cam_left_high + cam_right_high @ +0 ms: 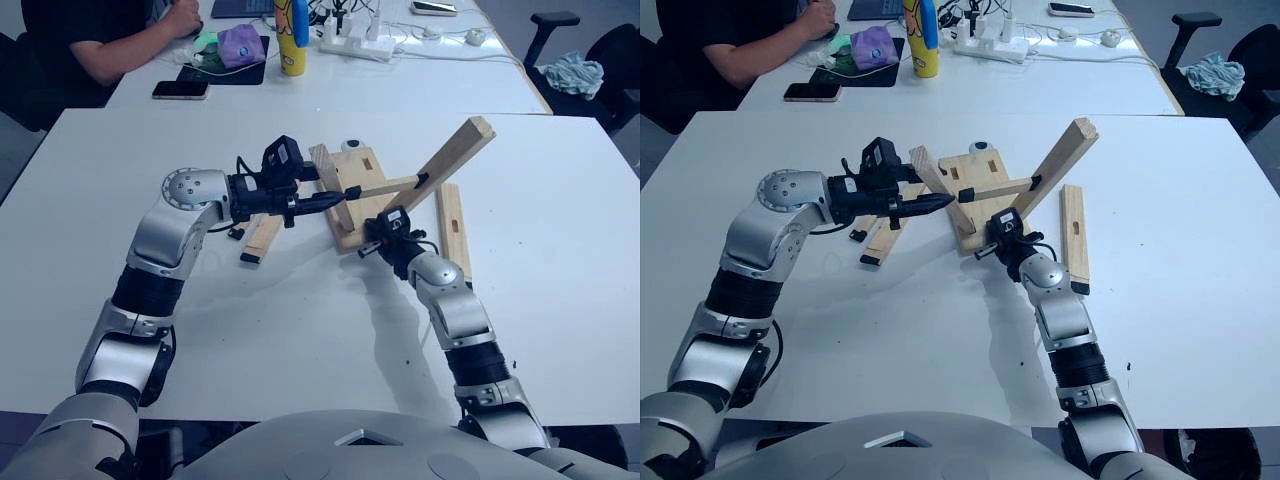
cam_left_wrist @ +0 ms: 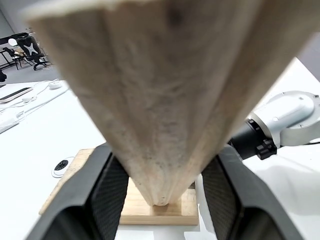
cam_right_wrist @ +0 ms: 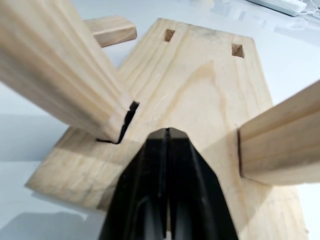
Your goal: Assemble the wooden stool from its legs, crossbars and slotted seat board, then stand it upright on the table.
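Found board (image 3: 210, 90) flat on table (image 1: 560, 300), directly under and ahead of right gripper (image 3: 167, 134). Noted right gripper closed tight with nothing between its fingers, tips bearing on board's near edge, likely to pin it against sliding during fitting. Noted leg (image 2: 165, 100) clamped between fingers (image 2: 107, 195) of left gripper (image 1: 326, 201), foot in slot just ahead and left of right gripper's tips. Noted it leaning, with dark gap at slot mouth. Judged not fully seated, hence firm clamp for rocking it home. Saw second leg (image 1: 452, 158) rising from slot ahead and right of right gripper's tips, slanting up and away. Saw crossbar (image 1: 386, 187) joined to second leg only, its other end still free beside held leg just beyond left gripper's tips, probably there to tie their angles together. Counted two empty slots (image 3: 169, 34) at board's end farthest from right gripper. Spotted loose leg (image 1: 452, 232) on table to right of right gripper and spare leg (image 1: 262, 238) lying beneath left gripper, both near enough for those slots. Judged assembly roughly halfway, with stool not yet upright.
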### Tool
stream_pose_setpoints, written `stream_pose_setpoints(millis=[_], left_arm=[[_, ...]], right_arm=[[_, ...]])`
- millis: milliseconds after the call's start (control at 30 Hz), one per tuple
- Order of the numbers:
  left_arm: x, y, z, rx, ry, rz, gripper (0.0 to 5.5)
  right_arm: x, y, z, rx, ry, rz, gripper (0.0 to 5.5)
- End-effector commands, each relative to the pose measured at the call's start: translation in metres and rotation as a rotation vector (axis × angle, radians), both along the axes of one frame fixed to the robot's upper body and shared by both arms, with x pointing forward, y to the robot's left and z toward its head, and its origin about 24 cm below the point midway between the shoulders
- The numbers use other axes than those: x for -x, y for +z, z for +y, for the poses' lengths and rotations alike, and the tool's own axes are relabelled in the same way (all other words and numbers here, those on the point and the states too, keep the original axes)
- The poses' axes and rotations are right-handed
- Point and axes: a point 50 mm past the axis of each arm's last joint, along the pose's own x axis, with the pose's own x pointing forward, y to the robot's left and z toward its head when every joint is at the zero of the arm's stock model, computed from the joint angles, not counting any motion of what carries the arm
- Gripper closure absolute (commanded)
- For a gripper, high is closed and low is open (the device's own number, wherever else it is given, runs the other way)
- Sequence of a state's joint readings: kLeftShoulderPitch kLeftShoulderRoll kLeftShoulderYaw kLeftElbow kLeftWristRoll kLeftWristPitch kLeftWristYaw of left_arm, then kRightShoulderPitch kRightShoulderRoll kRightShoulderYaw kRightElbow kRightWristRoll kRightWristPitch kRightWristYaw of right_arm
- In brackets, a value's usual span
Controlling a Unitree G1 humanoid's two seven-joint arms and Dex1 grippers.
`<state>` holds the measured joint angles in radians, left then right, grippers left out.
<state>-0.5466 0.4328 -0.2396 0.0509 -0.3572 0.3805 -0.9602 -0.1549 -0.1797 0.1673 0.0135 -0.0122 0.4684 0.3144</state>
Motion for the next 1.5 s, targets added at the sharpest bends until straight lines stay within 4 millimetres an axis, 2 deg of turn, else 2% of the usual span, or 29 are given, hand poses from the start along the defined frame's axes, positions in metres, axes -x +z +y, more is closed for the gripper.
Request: stream_pose_setpoints(millis=[33,233,400,500,600,767,967,1067,1267,1333,1500], left_arm=[[0.006,-0.061,0.012,-0.061,0.043,0.330,3.44],[-0.004,-0.073,0.024,-0.095,0.048,0.449,3.44],[0.016,-0.090,0.012,-0.242,-0.096,0.444,3.44],[0.027,-0.097,0.005,-0.280,-0.146,0.451,3.44],[0.029,-0.100,0.003,-0.280,-0.147,0.464,3.44],[0.025,-0.086,-0.002,-0.210,-0.161,0.456,3.44],[-0.005,-0.072,0.000,-0.044,-0.018,0.485,3.44],[-0.002,-0.079,-0.003,-0.073,-0.012,0.531,3.44],[0.028,-0.106,-0.007,-0.310,-0.146,0.535,3.44],[0.029,-0.107,-0.007,-0.339,-0.156,0.520,3.44],[0.017,-0.107,-0.004,-0.391,-0.115,0.474,3.44]], right_arm=[[0.021,-0.036,0.002,0.010,0.023,0.203,5.50],[0.022,-0.038,0.005,0.012,0.039,0.215,5.50],[0.023,-0.041,0.003,0.015,0.038,0.234,5.50],[0.024,-0.041,0.003,0.016,0.042,0.240,5.50],[0.025,-0.042,0.004,0.020,0.060,0.247,5.50],[0.026,-0.043,0.003,0.030,0.076,0.250,5.50],[0.028,-0.048,0.002,0.019,0.065,0.285,5.50],[0.029,-0.049,0.002,0.012,0.062,0.301,5.50],[0.031,-0.051,0.002,0.011,0.066,0.313,5.50],[0.032,-0.051,0.002,0.012,0.072,0.316,5.50],[0.034,-0.054,0.003,0.013,0.081,0.329,5.50]])
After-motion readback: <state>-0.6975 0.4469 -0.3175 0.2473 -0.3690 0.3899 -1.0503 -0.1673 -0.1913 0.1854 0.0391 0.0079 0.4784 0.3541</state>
